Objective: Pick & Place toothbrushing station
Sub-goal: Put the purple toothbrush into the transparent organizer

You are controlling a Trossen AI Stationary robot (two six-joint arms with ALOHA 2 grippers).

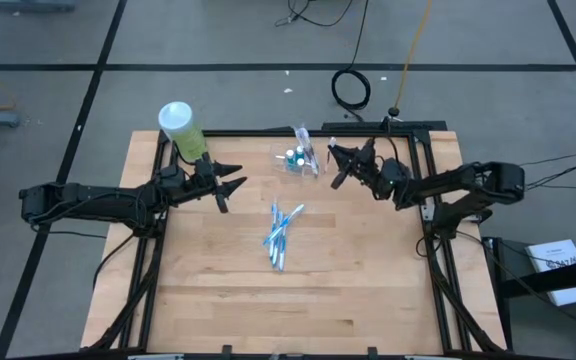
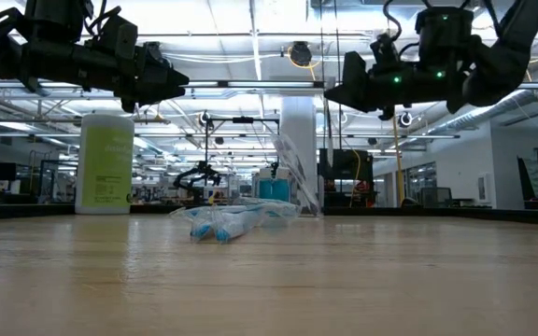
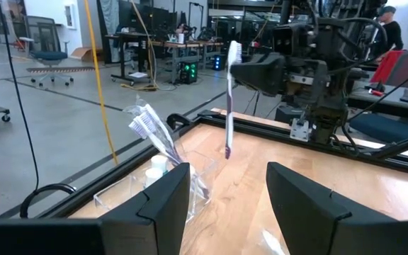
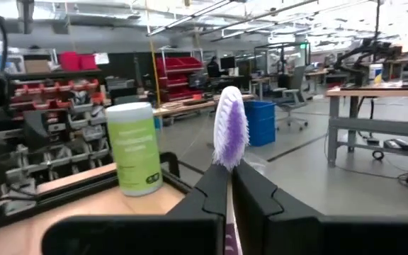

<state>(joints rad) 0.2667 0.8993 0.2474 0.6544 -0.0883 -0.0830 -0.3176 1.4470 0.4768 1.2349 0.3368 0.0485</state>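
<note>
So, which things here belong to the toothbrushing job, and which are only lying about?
Job:
- clear cup with brushes and tubes
- toothbrush held by right gripper
- loose toothbrushes mid-table
- left gripper, open, empty

Lying about:
- green bottle, table's far left corner
</note>
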